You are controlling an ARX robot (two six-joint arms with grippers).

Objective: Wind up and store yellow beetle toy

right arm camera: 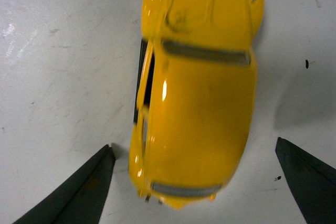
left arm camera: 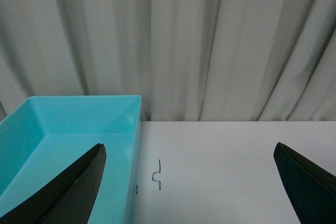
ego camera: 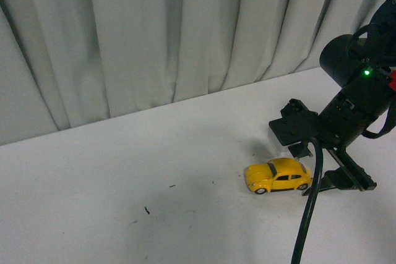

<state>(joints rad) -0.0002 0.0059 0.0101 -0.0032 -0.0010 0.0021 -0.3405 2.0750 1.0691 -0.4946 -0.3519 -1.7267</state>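
The beetle [ego camera: 278, 175] stands on its wheels on the white table [ego camera: 124, 177]. The right gripper [right arm camera: 192, 145] hangs over the beetle's rear end, its fingers spread wide on either side and not touching it. The left gripper [left arm camera: 189, 148], also wide and empty, is above the table beside a teal bin [left arm camera: 79, 115].

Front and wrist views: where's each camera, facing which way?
Front: on the body, facing forward over table to curtain; right arm above yellow beetle toy.
Left wrist: on left arm, level toward teal bin and curtain; open left gripper shows.
Right wrist: straight down on the toy; open right gripper astride it.
Shared: front and right wrist both show the toy.
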